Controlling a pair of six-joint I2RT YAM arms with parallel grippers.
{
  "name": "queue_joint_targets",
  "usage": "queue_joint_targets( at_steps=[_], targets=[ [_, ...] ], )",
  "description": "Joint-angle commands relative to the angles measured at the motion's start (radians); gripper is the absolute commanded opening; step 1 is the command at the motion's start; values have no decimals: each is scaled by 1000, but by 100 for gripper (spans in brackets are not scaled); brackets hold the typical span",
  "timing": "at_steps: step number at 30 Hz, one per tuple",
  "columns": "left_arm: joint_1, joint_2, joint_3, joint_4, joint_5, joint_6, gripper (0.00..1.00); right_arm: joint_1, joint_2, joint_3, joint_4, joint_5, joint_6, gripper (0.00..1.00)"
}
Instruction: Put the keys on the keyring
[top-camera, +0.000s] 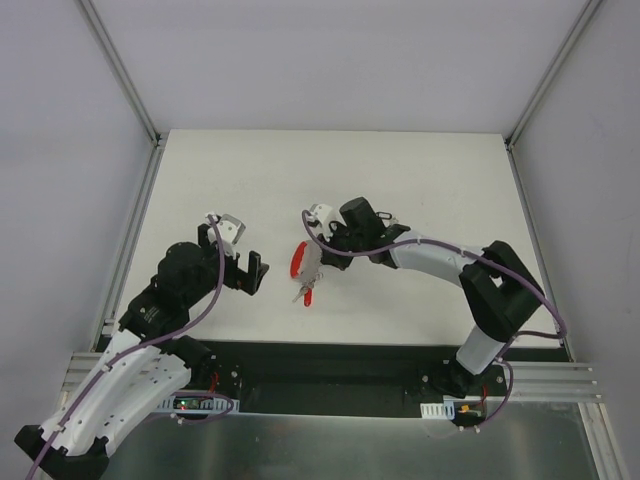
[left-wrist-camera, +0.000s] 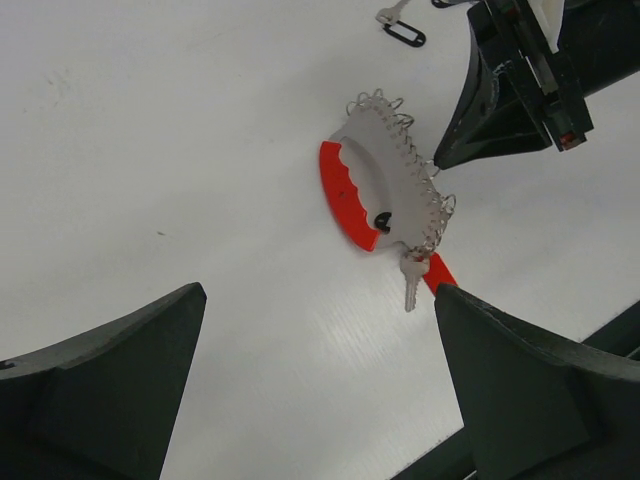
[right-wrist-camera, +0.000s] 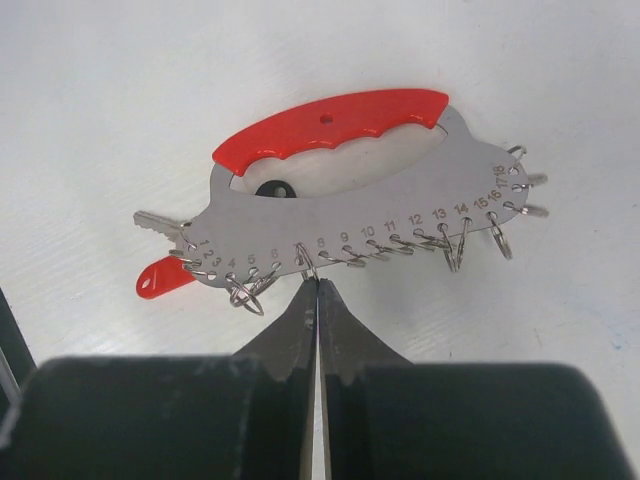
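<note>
White table (top-camera: 400, 180): the keyring (right-wrist-camera: 400, 215) lies mid-table. The right gripper (right-wrist-camera: 318, 290) is closed, tips at its grey edge. The left gripper (left-wrist-camera: 320, 300) gapes empty nearby. A red-tagged key (right-wrist-camera: 155, 222) appears attached. Step: picking up the keyring. Next: grip the keyring with the left gripper too.

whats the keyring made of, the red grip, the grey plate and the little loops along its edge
On the keyring, the red grip looks like moulded plastic: glossy, one even colour, with a wavy finger edge. The grey plate is probably sheet metal: thin, flat, dull satin grey, with numbers cut into it. The little loops seem to be thin bright wire, likely steel.
</note>
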Motion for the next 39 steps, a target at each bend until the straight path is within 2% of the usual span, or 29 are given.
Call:
queue_joint_targets(
  at_steps=[1, 9, 13, 21, 27, 32, 39],
  targets=[
    [14, 40, -3, 97, 131, -72, 99, 11, -94, -51, 161, -27, -9, 1],
    [14, 75, -135, 472, 180, -159, 93, 17, -266, -151, 325, -27, 64, 1],
    [12, 137, -101, 610, 206, -147, 89, 20, -375, -181, 402, -17, 96, 1],
    [14, 272, 25, 721, 361, -121, 79, 29, -524, -229, 512, 15, 160, 1],
    [14, 296, 28, 841, 393, -130, 64, 32, -602, -269, 561, 38, 189, 1],
    [14, 338, 54, 878, 508, -152, 53, 32, -662, -318, 620, 42, 242, 1],
    [12, 378, 46, 940, 660, -181, 48, 34, -716, -356, 649, 52, 274, 1]
  ],
)
